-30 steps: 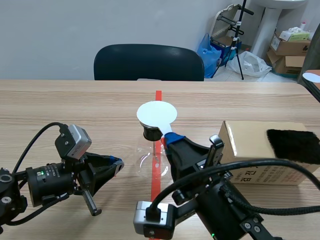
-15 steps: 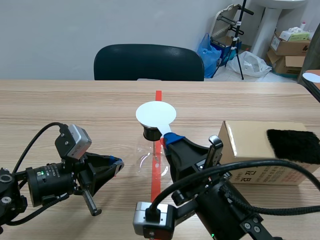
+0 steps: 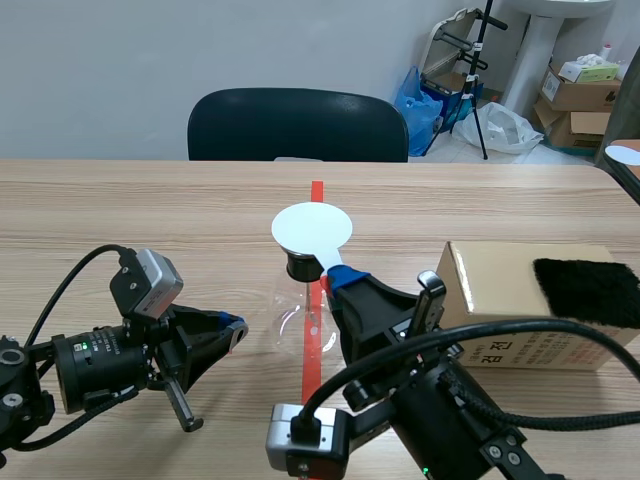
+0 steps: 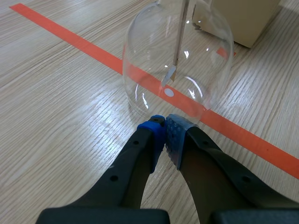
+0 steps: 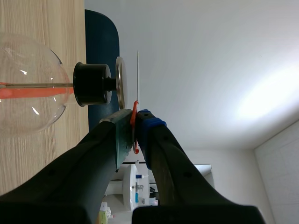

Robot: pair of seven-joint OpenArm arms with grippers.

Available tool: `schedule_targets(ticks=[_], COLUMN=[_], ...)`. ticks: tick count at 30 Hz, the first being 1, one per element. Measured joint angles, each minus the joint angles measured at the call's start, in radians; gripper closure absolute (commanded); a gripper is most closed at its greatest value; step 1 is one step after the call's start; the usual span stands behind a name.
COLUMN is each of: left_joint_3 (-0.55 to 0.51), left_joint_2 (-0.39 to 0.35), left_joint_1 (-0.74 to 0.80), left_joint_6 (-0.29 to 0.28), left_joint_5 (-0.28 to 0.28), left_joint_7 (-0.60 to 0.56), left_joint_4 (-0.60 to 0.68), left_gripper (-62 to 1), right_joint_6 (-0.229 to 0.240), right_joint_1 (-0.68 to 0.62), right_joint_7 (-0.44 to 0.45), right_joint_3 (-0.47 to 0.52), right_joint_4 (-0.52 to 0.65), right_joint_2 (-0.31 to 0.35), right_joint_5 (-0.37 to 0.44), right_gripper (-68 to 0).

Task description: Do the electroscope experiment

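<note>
The electroscope, a clear glass flask with a black stopper, stands on the orange tape line. Its rod and leaf hang inside the flask. My right gripper is shut on a thin white disc by a small orange-red tab. In the right wrist view the disc sits edge-on, a small gap from the electroscope's metal top plate, and the right gripper pinches the tab. My left gripper is shut on nothing, its tips low on the table just short of the flask's base.
A cardboard box with a black fuzzy cloth on top lies to the right of the flask, beside my right arm. A dark chair stands behind the table's far edge. Boxes and bags sit on the floor beyond.
</note>
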Motion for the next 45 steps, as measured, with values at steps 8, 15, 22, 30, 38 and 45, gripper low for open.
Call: schedule_targets(ticks=[8, 15, 22, 30, 38, 45], left_joint_3=[0.000, 0.000, 0.000, 0.000, 0.000, 0.000], left_joint_2=[0.000, 0.000, 0.000, 0.000, 0.000, 0.000], left_joint_1=[0.000, 0.000, 0.000, 0.000, 0.000, 0.000], left_joint_6=[0.000, 0.000, 0.000, 0.000, 0.000, 0.000], left_joint_5=[0.000, 0.000, 0.000, 0.000, 0.000, 0.000], left_joint_7=[0.000, 0.000, 0.000, 0.000, 0.000, 0.000], left_joint_4=[0.000, 0.000, 0.000, 0.000, 0.000, 0.000], left_gripper=[-4.1, -4.1, -4.1, -4.1, -4.1, -4.1], right_joint_6=[0.000, 0.000, 0.000, 0.000, 0.000, 0.000], right_joint_1=[0.000, 0.000, 0.000, 0.000, 0.000, 0.000], right_joint_7=[0.000, -0.072, -0.234, -0.376, -0.481, -0.556], right_joint_3=[0.000, 0.000, 0.000, 0.000, 0.000, 0.000], right_joint_4=[0.000, 0.000, 0.000, 0.000, 0.000, 0.000], right_joint_2=[0.000, 0.000, 0.000, 0.000, 0.000, 0.000], right_joint_5=[0.000, 0.000, 0.000, 0.000, 0.000, 0.000], right_gripper=[-0.9, -0.9, -0.9, -0.9, -0.9, -0.9])
